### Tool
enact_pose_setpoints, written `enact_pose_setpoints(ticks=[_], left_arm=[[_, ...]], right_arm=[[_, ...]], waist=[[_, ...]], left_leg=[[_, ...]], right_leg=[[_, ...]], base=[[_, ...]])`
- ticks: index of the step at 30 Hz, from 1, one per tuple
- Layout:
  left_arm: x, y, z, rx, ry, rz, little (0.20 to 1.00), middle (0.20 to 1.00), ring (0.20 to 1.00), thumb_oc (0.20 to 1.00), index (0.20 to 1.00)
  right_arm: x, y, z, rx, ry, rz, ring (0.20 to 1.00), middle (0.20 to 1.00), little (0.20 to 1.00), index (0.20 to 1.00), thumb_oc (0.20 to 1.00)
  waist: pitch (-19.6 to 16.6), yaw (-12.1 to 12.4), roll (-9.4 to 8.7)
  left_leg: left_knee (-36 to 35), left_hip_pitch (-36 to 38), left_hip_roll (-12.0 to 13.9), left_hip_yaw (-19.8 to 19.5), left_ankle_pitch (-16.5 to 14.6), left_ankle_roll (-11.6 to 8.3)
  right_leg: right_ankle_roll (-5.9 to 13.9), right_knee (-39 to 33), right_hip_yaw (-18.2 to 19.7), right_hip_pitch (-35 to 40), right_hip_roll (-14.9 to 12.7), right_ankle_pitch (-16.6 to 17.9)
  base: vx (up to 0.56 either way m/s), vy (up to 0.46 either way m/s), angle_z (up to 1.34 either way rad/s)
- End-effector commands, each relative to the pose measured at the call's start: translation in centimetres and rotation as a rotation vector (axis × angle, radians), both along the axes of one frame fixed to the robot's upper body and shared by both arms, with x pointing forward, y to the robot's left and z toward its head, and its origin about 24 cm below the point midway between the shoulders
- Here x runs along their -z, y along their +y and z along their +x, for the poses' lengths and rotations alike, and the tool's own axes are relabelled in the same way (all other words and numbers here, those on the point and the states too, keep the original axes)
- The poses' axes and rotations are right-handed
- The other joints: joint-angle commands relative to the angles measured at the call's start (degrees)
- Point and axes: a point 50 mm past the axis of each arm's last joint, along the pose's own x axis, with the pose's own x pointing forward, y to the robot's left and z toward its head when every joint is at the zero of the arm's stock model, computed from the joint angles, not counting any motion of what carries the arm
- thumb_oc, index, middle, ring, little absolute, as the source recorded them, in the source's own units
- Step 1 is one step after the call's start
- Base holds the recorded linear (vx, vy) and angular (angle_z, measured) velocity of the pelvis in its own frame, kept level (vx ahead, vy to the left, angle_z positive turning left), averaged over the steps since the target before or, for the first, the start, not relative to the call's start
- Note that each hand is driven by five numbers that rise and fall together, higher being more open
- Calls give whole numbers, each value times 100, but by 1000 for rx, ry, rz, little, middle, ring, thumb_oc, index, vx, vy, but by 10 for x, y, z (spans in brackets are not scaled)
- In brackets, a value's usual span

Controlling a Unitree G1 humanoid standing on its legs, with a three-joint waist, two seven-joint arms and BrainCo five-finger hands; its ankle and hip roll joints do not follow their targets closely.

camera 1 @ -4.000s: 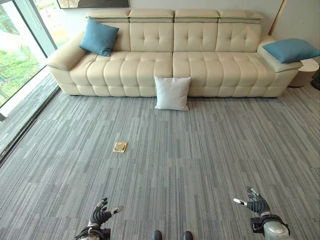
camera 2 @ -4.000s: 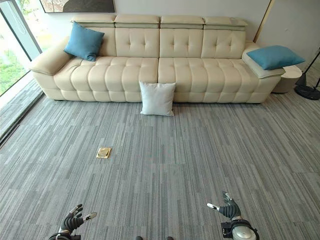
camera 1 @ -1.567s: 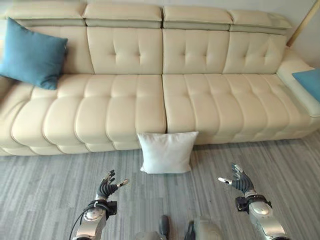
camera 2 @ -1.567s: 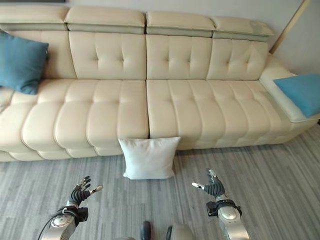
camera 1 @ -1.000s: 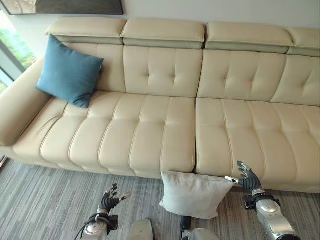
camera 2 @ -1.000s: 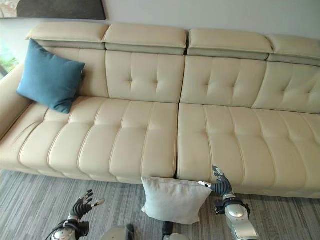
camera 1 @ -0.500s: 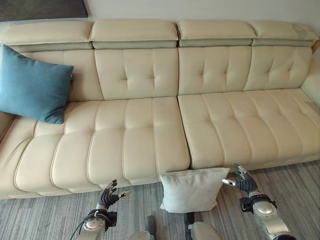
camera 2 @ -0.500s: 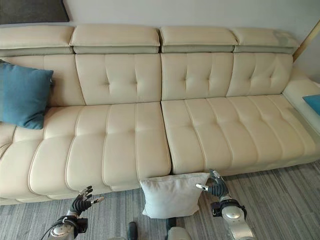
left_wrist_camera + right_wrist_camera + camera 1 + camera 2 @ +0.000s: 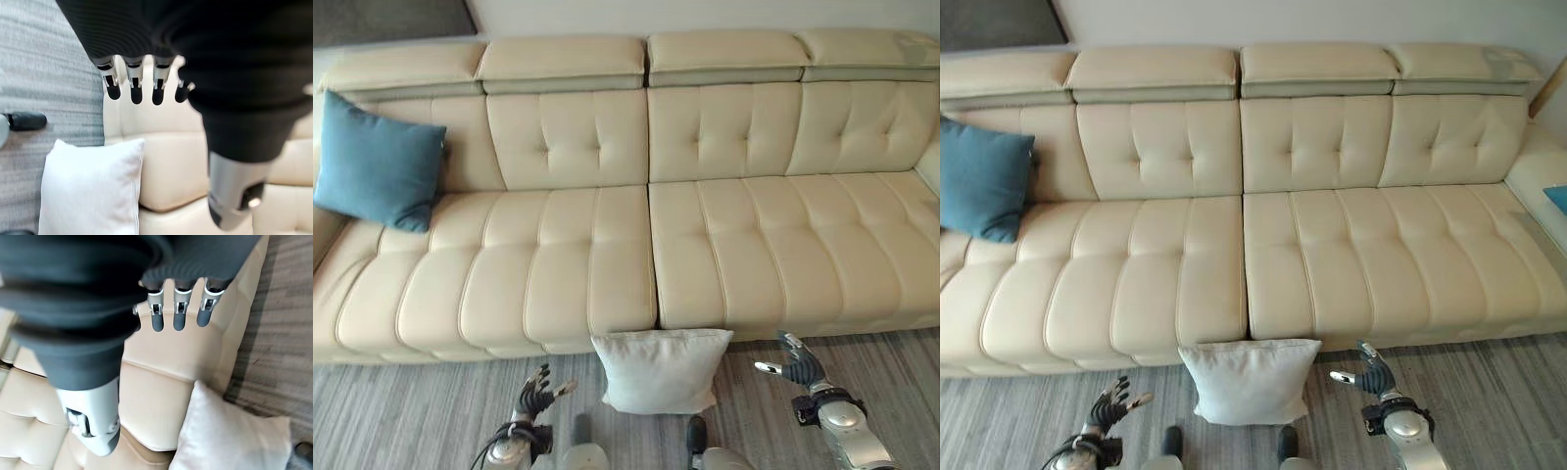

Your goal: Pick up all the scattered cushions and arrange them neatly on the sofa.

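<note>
Against the sofa (image 9: 705, 245) front, white cushion (image 9: 661, 370) (upright) on carpet (image 9: 401, 421)

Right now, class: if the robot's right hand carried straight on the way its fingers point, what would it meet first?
Probably the sofa's front edge: the open right hand points there, beside the white cushion, though depth is unclear.
</note>
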Motion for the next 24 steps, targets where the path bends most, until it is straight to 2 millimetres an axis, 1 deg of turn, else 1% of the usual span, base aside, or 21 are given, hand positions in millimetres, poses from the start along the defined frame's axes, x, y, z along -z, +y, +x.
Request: enact_pose_setpoints(ticks=[1,2,3,4,6,8,9,10,11,12,13,14,15,16,17,18,20,22,23,24], left_arm=[[-22,18,23,8,-115,64,1000,1000,1000,1000,1000],[-22,20,24,12,-110,74,1000,1000,1000,1000,1000],[-22,20,23,10,-110,70,1000,1000,1000,1000,1000],[-26,23,27,-1,-126,80,1000,1000,1000,1000,1000],[-36,25,44,-11,-181,99,1000,1000,1000,1000,1000],[-49,29,61,-23,-240,129,1000,1000,1000,1000,1000],[-62,33,76,-38,-294,151,1000,1000,1000,1000,1000],[-69,35,85,-48,-323,162,1000,1000,1000,1000,1000],[-69,35,85,-48,-324,162,1000,1000,1000,1000,1000],[-82,37,99,-67,-374,166,1000,1000,1000,1000,1000],[-89,38,107,-73,-401,168,1000,1000,1000,1000,1000],[-89,38,107,-73,-402,168,1000,1000,1000,1000,1000],[-99,37,117,-79,-439,160,1000,1000,1000,1000,1000],[-107,35,126,-85,-471,151,1000,1000,1000,1000,1000],[-112,34,131,-85,-485,149,1000,1000,1000,1000,1000],[-123,34,140,-90,-519,154,1000,1000,1000,1000,1000],[-140,31,154,-69,-570,160,1000,1000,1000,1000,1000],[-161,22,168,-27,-640,180,1000,1000,1000,1000,1000],[-171,16,175,-8,-671,183,1000,1000,1000,1000,1000],[-181,9,183,18,-699,197,1000,1000,1000,1000,1000]], right_arm=[[-15,-1,19,-9,-84,-11,1000,1000,1000,1000,1000],[-13,-2,20,-9,-70,-27,1000,1000,1000,1000,1000],[-12,-2,21,-7,-66,-29,1000,1000,1000,1000,1000],[-14,1,27,-16,-74,-33,1000,1000,1000,1000,1000],[-21,4,43,-5,-111,-33,1000,1000,1000,1000,1000],[-26,5,56,24,-141,-23,1000,1000,1000,1000,1000],[-36,4,69,39,-177,-30,1000,1000,1000,1000,1000],[-42,1,78,60,-202,-32,1000,1000,1000,1000,1000],[-42,1,78,60,-202,-32,1000,1000,1000,1000,1000],[-55,-3,92,78,-238,-48,1000,1000,1000,1000,1000],[-62,-5,100,93,-259,-53,1000,1000,1000,1000,1000],[-62,-5,100,93,-259,-53,1000,1000,1000,1000,1000],[-73,-7,109,103,-289,-59,1000,1000,1000,1000,1000],[-83,-7,119,109,-317,-69,1000,1000,1000,1000,1000],[-92,-7,127,113,-343,-75,1000,1000,1000,1000,1000],[-105,-8,137,127,-377,-79,1000,1000,1000,1000,1000],[-129,-2,153,114,-447,-80,1000,1000,1000,1000,1000],[-157,8,168,87,-538,-62,1000,1000,1000,1000,1000],[-167,16,174,69,-569,-52,1000,1000,1000,1000,1000],[-181,27,181,39,-612,-50,1000,1000,1000,1000,1000]], waist=[[145,-53,-90],[186,-24,-50],[191,-33,-12],[288,-23,-2],[572,23,-35],[746,36,-27],[887,57,8],[965,74,19],[958,74,19],[1085,62,37],[1158,57,45],[1150,56,46],[1206,40,63],[1326,31,88],[1362,17,102],[1443,10,128],[1523,-14,155],[1540,-36,191],[1549,-46,210],[1529,-55,224]], left_leg=[[840,-125,-698,68,-1801,371],[777,-230,-836,93,-1848,466],[635,-138,-840,127,-1868,517],[597,-195,-865,90,-1885,574],[1033,-789,-985,-110,-1884,590],[1272,-1191,-954,-42,-1917,623],[1490,-1580,-936,-37,-1903,643],[1659,-1826,-939,-20,-1939,645],[1667,-1839,-939,-20,-1941,645],[1956,-2293,-919,-9,-1963,662],[2153,-2572,-904,-11,-1980,658],[2163,-2588,-904,-11,-1984,658],[2358,-2884,-879,3,-2022,656],[2677,-3157,-844,-25,-2248,632],[2847,-3411,-812,-7,-2276,638],[3059,-3748,-803,-8,-2335,654],[3487,-4431,-769,-20,-2413,682],[3914,-5090,-746,-45,-2493,704],[4038,-5337,-748,-78,-2535,726],[4237,-5633,-748,-116,-2590,750]], right_leg=[[301,619,227,-167,-174,-730],[304,710,227,-268,-107,-781],[291,860,265,-359,-40,-846],[295,1115,313,-570,14,-890],[306,1760,359,-1173,-50,-948],[254,2175,463,-1711,-84,-1021],[219,2509,511,-2176,-142,-1052],[209,2688,531,-2428,-168,-1101],[209,2694,531,-2441,-168,-1103],[176,2990,593,-2898,-198,-1156],[163,3145,607,-3151,-214,-1184],[163,3152,607,-3166,-214,-1186],[154,3321,629,-3458,-227,-1227],[178,3643,684,-3735,-210,-1429],[171,3756,725,-3981,-223,-1444],[171,3972,757,-4339,-213,-1476],[170,4336,842,-5003,-193,-1530],[149,4675,894,-5625,-190,-1590],[142,4814,931,-5892,-166,-1624],[120,5003,962,-6187,-154,-1655]], base=[[-32,-71,29],[-15,-24,32],[-33,16,6],[-107,27,-16],[-216,34,-21],[-226,70,-8],[-230,78,15],[-151,55,12],[-148,38,-3],[-148,25,-6],[-148,25,2],[-122,17,-3],[-70,10,-1],[-121,24,-1],[-119,24,1],[-171,36,-3],[-144,22,-12],[-87,6,-12],[-59,-3,-8],[-36,0,-6]])
